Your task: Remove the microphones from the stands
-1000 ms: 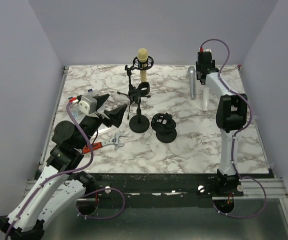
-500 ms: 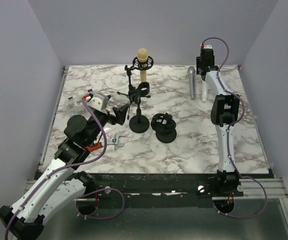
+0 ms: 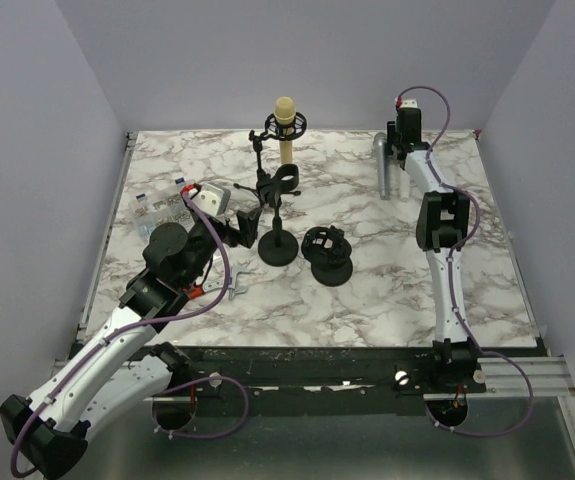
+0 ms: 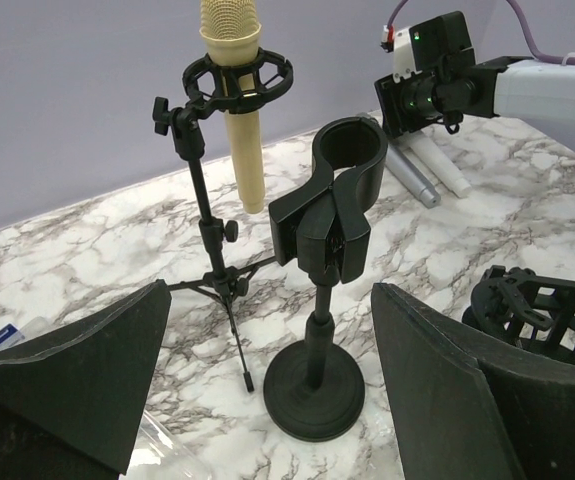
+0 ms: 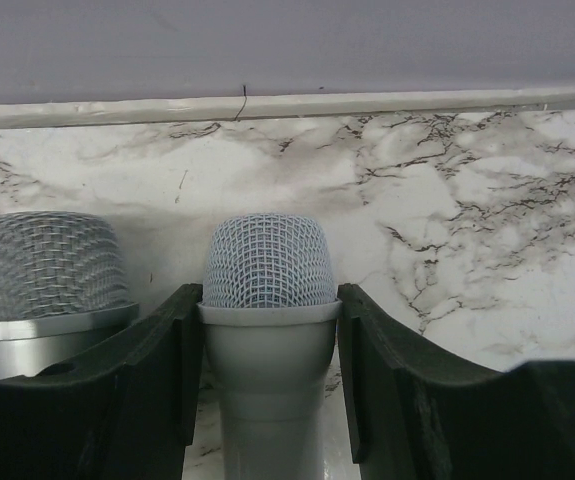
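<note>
Right jaws clamp the white microphone (image 5: 267, 270); left jaws gape wide facing the stand (image 4: 329, 215).

Looking down from high behind both arm bases over the whole marble table (image 3: 367, 290). From the left wrist, low and close, facing the round-base stand (image 4: 314, 390) and gold microphone (image 4: 242, 120), both shared with overhead. From the right wrist, tight against the white microphone (image 5: 267, 300), facing the back wall (image 5: 287, 40).

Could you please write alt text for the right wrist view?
The right gripper holds a white microphone between its jaws, mesh head toward the back wall. A grey microphone lies beside it on the marble table.
</note>
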You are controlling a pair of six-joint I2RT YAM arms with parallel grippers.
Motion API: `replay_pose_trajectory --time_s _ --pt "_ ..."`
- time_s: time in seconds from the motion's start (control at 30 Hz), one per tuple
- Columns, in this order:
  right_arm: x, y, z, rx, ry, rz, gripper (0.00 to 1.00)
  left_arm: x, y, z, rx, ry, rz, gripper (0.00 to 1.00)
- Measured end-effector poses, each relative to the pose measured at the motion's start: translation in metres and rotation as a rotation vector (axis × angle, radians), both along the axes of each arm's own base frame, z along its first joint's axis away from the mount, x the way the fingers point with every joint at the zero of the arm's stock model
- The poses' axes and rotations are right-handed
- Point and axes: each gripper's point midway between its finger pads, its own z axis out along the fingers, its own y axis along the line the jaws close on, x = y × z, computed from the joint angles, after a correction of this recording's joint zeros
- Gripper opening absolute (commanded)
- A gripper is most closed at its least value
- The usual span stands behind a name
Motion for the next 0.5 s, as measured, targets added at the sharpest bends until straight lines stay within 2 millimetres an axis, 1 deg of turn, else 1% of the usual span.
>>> replay_pose_trajectory --time_s 0.07,0.17,0.27,0.5 --pt "0.0014 -0.0001 -0.0040 0.001 -0.003 0.003 0.25 0.0015 0.0000 -0.0020 0.008 0.003 0.005 0.84" --pt "0.0030 -0.0011 -0.0035 -0.003 -0.010 0.005 0.27 0.0025 -0.0014 -0.0041 0.017 0.006 0.004 0.84" --pt "0.0035 -0.0019 -0.0035 -0.005 -0.012 0.006 0.34 0.0034 -0.0024 -0.0049 0.021 0.006 0.005 0.84" --pt "0.0052 -0.0040 -0.0035 -0.007 -0.020 0.007 0.58 0.0058 -0.0035 -0.0084 0.031 0.013 0.010 0.84"
